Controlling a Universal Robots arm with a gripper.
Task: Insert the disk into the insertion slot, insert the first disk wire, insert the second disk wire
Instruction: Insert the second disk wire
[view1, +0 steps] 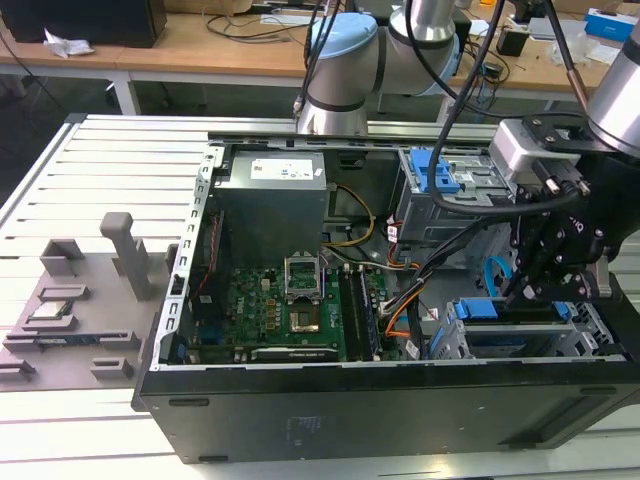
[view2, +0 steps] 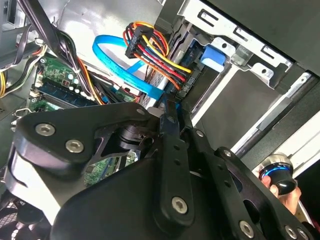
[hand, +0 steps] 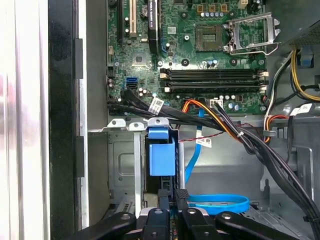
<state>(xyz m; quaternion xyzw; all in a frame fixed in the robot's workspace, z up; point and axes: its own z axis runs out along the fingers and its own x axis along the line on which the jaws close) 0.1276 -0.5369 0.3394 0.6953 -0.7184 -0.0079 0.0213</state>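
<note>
The black multi-link gripper (view1: 530, 290) is hanging low inside the open black computer tower (view1: 300, 410), at the exterior view's right, its slim fingertips (view2: 170, 112) drawn close together and pinching what looks like the dark plug end of the flat bright blue ribbon cable (view2: 117, 62), just beside the red, yellow and black power wire bundle (view2: 157, 55). The silver disk in its bright blue plastic frame (hand: 162, 156) is already sitting in the silver sheet-metal insertion slot (hand: 122, 170), blue handle tab facing out, so the first step looks done. By my reading, the wiring is underway; whether either plug is seated I cannot tell. The green motherboard (hand: 200, 45) is lying beyond.
</note>
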